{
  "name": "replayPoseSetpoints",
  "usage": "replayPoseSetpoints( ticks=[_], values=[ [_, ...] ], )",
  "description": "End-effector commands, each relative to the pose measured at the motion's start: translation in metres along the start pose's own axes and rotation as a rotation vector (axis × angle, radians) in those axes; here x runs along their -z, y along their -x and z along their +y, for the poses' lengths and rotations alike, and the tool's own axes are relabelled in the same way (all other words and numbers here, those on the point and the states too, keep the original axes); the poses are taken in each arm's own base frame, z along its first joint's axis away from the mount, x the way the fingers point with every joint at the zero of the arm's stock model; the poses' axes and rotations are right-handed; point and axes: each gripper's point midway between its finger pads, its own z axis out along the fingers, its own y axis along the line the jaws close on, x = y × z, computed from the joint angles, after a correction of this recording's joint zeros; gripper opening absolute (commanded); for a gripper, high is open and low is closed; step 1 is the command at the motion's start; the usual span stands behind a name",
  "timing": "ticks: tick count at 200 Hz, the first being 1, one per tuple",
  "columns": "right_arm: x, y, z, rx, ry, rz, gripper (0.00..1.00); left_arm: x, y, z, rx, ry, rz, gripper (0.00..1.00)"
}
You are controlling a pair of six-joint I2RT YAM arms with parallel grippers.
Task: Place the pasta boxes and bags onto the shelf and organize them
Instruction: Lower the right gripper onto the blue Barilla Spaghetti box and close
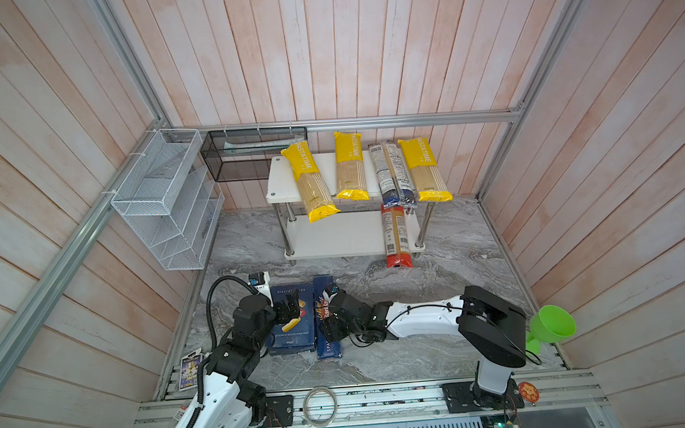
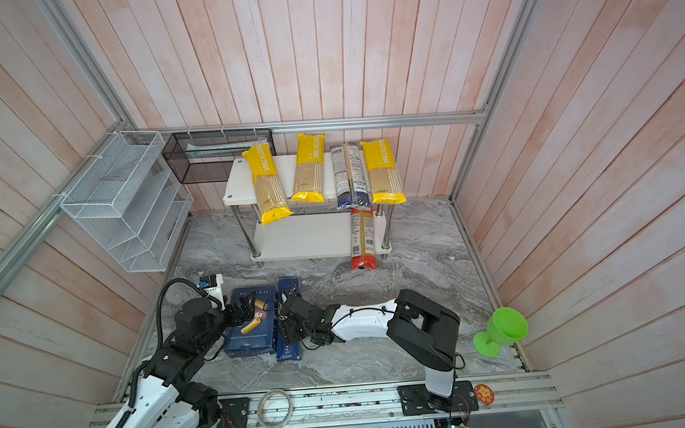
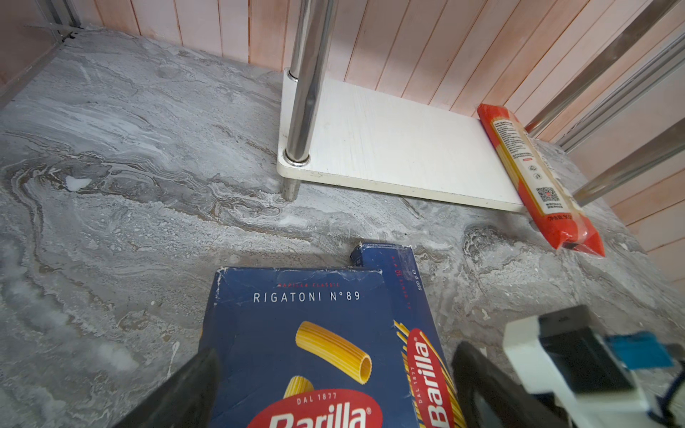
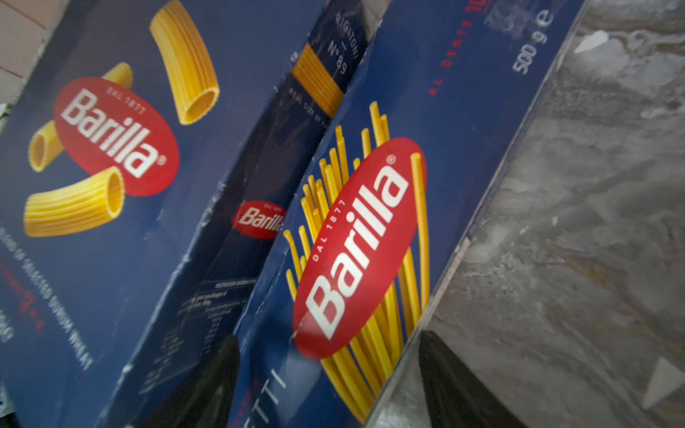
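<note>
Spaghetti box (image 4: 370,222) abuts rigatoni box (image 4: 111,148) at 9 o'clock, open table (image 4: 593,185) at 3 o'clock; right gripper (image 4: 328,337) straddles it wide, left gripper (image 3: 337,352) gapes too.

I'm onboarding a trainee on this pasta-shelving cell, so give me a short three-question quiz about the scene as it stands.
1. How many yellow PASTATIME bags lie on the shelf's top tier?
2. True or false: the red-ended spaghetti bag overhangs the lower tier's front edge.
3. Which does the right end effector straddle? A) rigatoni box B) spaghetti box C) neither
Key: 1. three; 2. true; 3. B
</note>
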Motion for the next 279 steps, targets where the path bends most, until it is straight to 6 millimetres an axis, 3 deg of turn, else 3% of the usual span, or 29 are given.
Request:
replayPoseSetpoints(
  ticks=[1,82,116,166,194,235,279],
  values=[
    [-0.005,-0.003,0.003,0.021,-0.01,0.017,0.77,0.003,0.005,-0.002,-0.016,-0.011,-0.013,1.0],
    [-0.009,-0.015,-0.021,0.042,-0.129,0.052,0.77,0.001,0.004,-0.007,-0.025,-0.033,-0.01,1.0],
    [-0.009,-0.029,-0.031,0.034,-0.133,0.085,0.77,0.002,0.004,-0.01,-0.034,-0.052,-0.01,1.0],
    [0.007,-0.041,-0.064,0.014,-0.203,0.112,0.77,0.001,0.004,-0.011,-0.036,-0.059,-0.009,1.0],
    [0.025,-0.037,-0.087,-0.019,-0.235,0.097,0.77,0.001,0.004,-0.011,-0.037,-0.059,-0.009,0.99],
    [0.047,-0.02,-0.055,0.1,-0.067,0.047,0.79,0.001,0.004,-0.011,-0.037,-0.056,-0.004,1.0],
    [0.056,-0.013,-0.056,0.186,-0.142,0.051,0.84,0.001,0.004,-0.011,-0.037,-0.057,-0.007,1.0]
  ],
)
